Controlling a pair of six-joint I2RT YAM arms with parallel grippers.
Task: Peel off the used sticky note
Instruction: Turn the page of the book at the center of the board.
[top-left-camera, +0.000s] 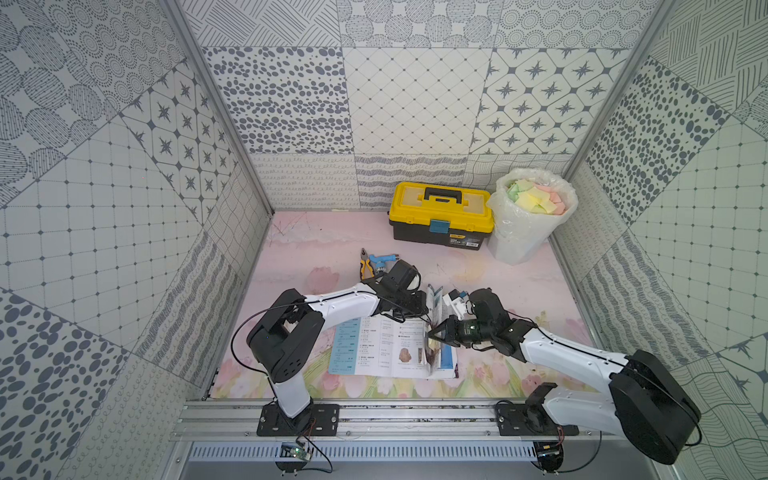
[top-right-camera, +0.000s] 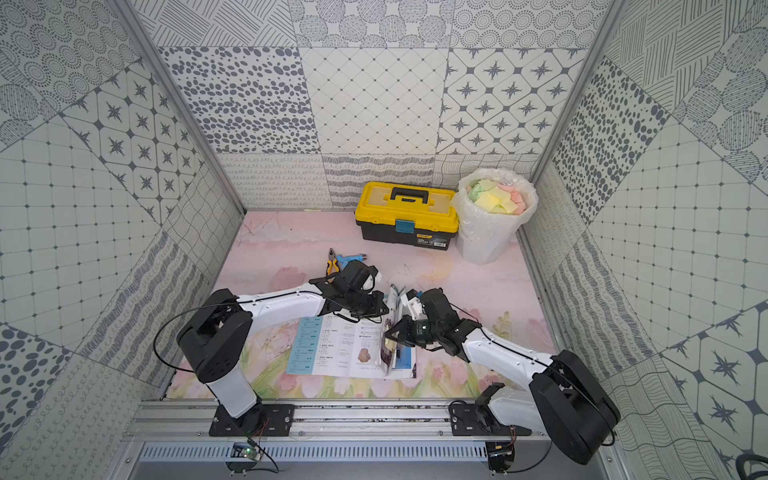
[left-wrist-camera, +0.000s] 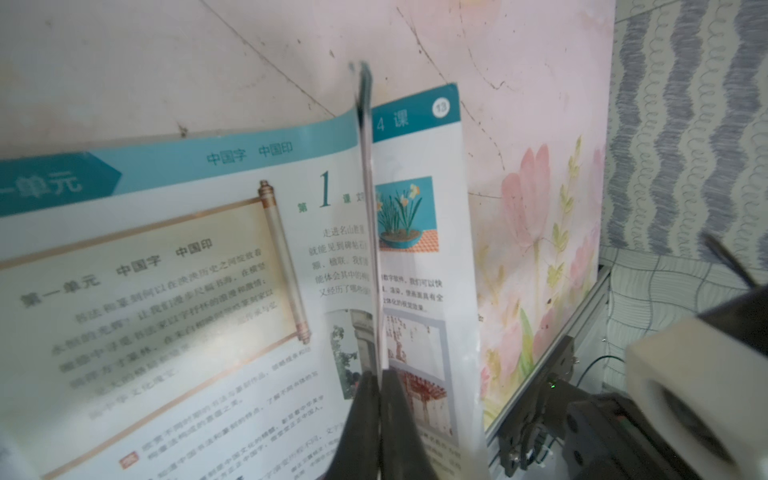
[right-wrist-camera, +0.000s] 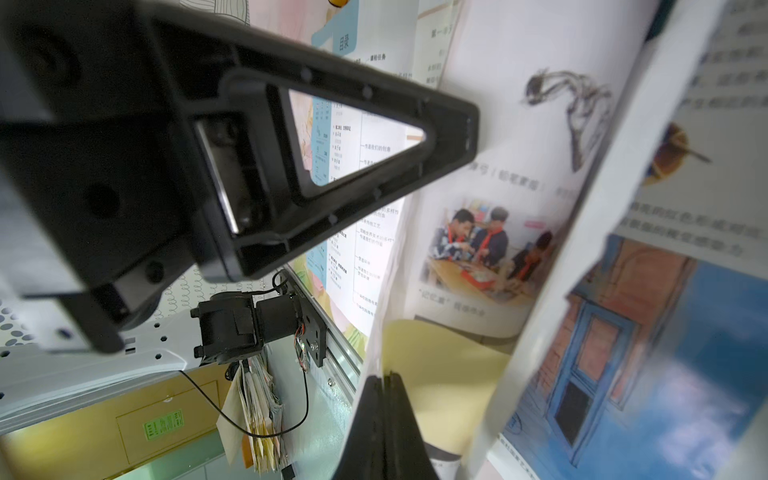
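An open book (top-left-camera: 386, 349) lies on the flowered table, with a few pages (top-left-camera: 432, 299) standing upright near its right side. My left gripper (left-wrist-camera: 380, 374) is shut on the edge of those upright pages, at the book's far end (top-right-camera: 384, 309). The yellow sticky note (right-wrist-camera: 440, 374) sits on a lifted page, partly hidden by the pages beside it. My right gripper (right-wrist-camera: 384, 376) is shut at that page's edge, and the note's edge runs into the seam between its fingers. In both top views this gripper (top-left-camera: 430, 332) reaches in from the right, a little yellow (top-right-camera: 388, 341) at its tips.
A yellow toolbox (top-left-camera: 441, 216) stands at the back. Right of it is a bag-lined bin (top-left-camera: 532, 212) full of coloured notes. Pliers (top-left-camera: 365, 268) and a blue tool (top-left-camera: 380, 259) lie behind my left wrist. A metal rail (top-left-camera: 395, 415) runs along the front edge.
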